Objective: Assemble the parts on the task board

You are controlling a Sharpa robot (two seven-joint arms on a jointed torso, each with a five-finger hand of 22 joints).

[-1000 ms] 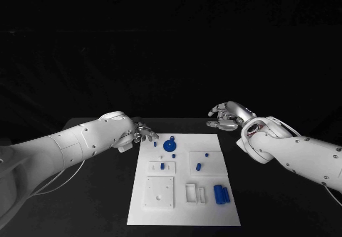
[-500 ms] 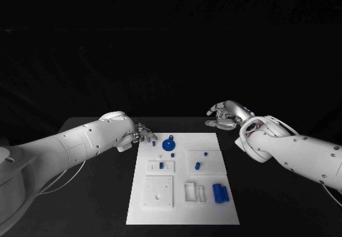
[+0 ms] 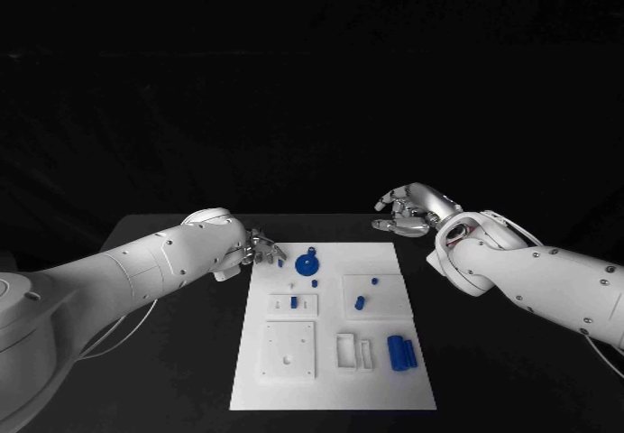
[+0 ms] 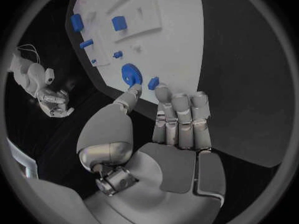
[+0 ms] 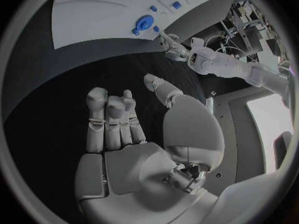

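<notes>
The black table (image 3: 169, 361) holds the white task board (image 3: 332, 379). The left hand (image 3: 261, 246) has slid a bit closer to the board's far left corner since a moment ago. Its fingers are a little apart and hold nothing. The right hand (image 3: 414, 212) stays off past the board, curled and empty. The blue gear (image 3: 308, 264) and small blue peg (image 4: 153, 83) lie just beside the left fingertips (image 4: 163, 89), so a pick-up looks near.

Left robot hand (image 3: 261, 247) and right robot hand (image 3: 409, 212) are both empty, fingers loosely curled and apart.
</notes>
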